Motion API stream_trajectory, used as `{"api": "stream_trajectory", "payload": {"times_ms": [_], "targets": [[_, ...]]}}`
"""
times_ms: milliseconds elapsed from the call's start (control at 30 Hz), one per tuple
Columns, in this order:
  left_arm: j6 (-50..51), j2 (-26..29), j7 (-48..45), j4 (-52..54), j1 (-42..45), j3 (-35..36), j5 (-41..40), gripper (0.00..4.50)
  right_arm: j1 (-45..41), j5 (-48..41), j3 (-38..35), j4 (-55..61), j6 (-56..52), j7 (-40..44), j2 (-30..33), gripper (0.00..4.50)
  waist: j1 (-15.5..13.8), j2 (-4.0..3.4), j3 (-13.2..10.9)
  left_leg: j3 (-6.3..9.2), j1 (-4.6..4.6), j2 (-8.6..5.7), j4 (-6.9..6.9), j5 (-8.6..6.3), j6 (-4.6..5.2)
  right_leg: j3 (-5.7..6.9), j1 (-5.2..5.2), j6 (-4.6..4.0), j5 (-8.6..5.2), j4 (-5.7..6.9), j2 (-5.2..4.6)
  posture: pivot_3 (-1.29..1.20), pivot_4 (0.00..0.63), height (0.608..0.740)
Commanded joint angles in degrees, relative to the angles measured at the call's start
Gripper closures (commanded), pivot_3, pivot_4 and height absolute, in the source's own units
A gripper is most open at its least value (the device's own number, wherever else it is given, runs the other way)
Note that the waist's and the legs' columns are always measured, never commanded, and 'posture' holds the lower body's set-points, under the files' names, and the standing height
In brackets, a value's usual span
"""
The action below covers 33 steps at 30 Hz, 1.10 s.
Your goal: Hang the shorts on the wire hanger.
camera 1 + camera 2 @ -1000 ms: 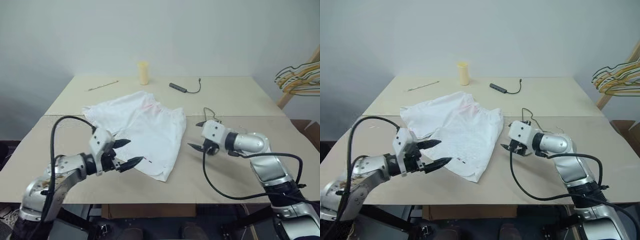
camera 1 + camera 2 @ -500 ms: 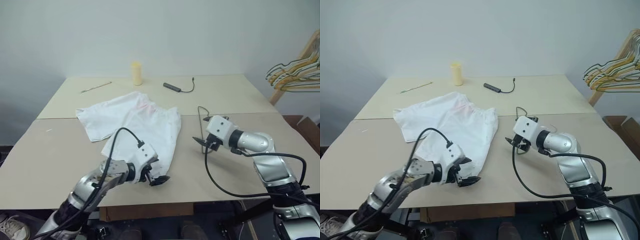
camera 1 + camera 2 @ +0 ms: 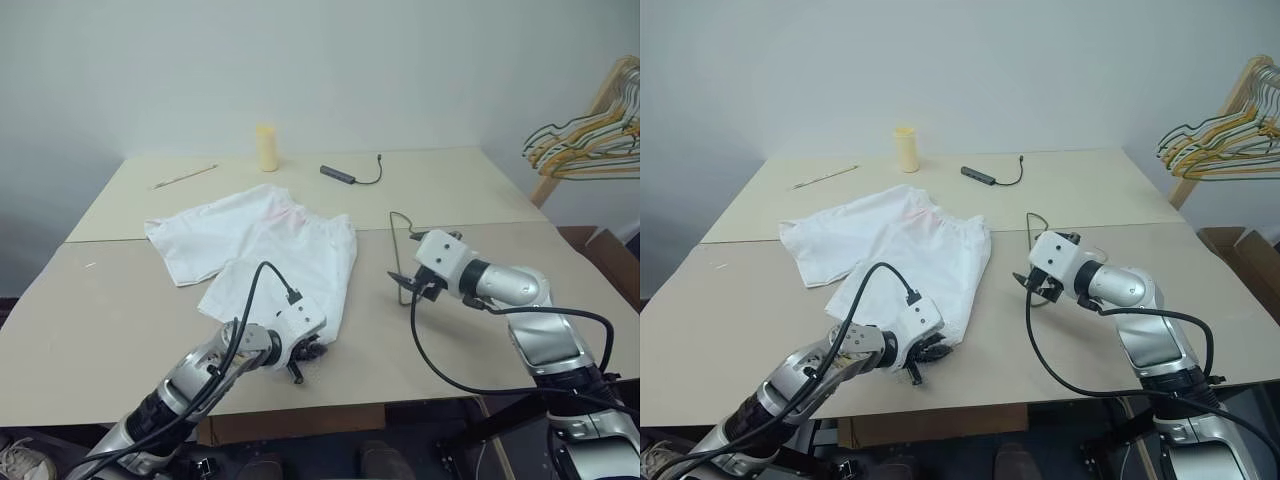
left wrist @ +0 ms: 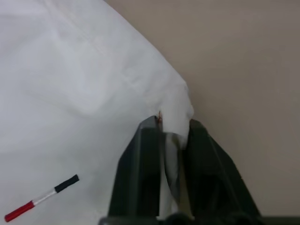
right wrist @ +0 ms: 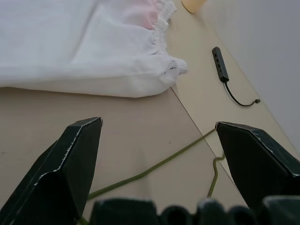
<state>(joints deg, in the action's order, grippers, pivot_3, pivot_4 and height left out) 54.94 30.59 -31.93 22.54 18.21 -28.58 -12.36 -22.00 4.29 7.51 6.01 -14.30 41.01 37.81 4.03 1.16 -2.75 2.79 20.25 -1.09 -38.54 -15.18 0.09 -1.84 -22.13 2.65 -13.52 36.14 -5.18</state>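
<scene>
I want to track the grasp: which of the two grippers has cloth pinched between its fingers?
The left gripper: its fingers are shut on a corner of the white shorts near the table's front edge. The right gripper stands wide open above the wire hanger.

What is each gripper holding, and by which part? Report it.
The left gripper is shut on the shorts, pinching the near hem corner. The right gripper is open, holding nothing, above the wire hanger.

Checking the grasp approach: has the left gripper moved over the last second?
Yes. The left gripper dropped toward the table, onto the shorts' near hem, jaws closed on it.
</scene>
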Motion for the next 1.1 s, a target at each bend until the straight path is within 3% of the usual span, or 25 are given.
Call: {"api": "stream_trajectory", "payload": {"times_ms": [33,100,167,367,433,700,1100], "targets": [[0.27,0.86,-0.8,1.09,-0.51,1.38,0.01,4.46,-2.11,0.86,-0.23,-1.29,2.82,-0.44,0.14,0.0,0.03,0.0,0.0,0.0,0.0,0.0,0.0,0.0,0.0,0.0,0.0,0.0,0.0,0.0,0.0,-0.09,0.0,0.74],[-1.16,3.95,-3.33,3.67,-1.34,2.41,-0.47,4.46,-3.41,4.84,2.41,-5.2,6.75,-1.06,1.25,0.0,0.19,0.0,0.0,0.0,0.0,0.0,0.0,0.0,0.0,-0.02,-0.01,0.0,0.0,0.0,0.0,-0.09,0.0,0.74],[-5.8,10.48,-8.3,7.82,-3.52,4.24,-0.82,4.46,-6.17,9.65,5.99,-11.3,13.5,-1.94,1.87,0.0,0.74,0.0,0.0,-0.05,-0.03,0.03,0.05,0.0,0.01,-0.15,-0.08,0.0,0.0,0.03,0.04,-0.08,0.0,0.74],[-14.23,24.82,-18.15,15.93,-14.14,15.6,-4.75,4.46,-17.53,16.11,13.14,-30.07,30.97,-4.41,-2.51,0.0,2.06,0.0,-0.03,-0.1,-0.07,0.07,0.23,0.0,0.0,-0.37,-0.18,-0.02,0.01,-0.04,0.03,-0.04,0.0,0.74],[-16.61,27.15,-19.28,17.05,-17.6,18.86,-4.92,4.46,-20.7,17.83,15.47,-36.29,37.67,-4.72,-3.75,0.0,1.98,-0.01,-0.03,-0.08,-0.1,0.05,0.3,0.0,0.0,-0.49,-0.2,-0.02,0.01,-0.04,0.02,-0.02,0.0,0.74],[-23.55,32.1,-23.91,19.65,-31.03,30.84,-5.21,4.46,-33.36,27.71,24.13,-57.55,55.24,-10.46,-10.31,0.0,1.02,-0.03,-0.06,-0.03,-0.12,0.05,0.31,0.0,0.0,-0.48,-0.22,-0.04,0.02,-0.01,0.0,0.03,0.0,0.74],[-27.89,33.09,-27.27,18.36,-35.34,35.07,-3.78,4.46,-46.68,44.97,36.58,-75.5,62.31,-27.63,-16.57,0.0,0.29,-0.07,-0.08,-0.01,-0.38,0.05,0.64,0.06,-0.1,-0.51,-0.25,-0.16,0.0,0.09,0.06,0.05,0.0,0.74]]}}
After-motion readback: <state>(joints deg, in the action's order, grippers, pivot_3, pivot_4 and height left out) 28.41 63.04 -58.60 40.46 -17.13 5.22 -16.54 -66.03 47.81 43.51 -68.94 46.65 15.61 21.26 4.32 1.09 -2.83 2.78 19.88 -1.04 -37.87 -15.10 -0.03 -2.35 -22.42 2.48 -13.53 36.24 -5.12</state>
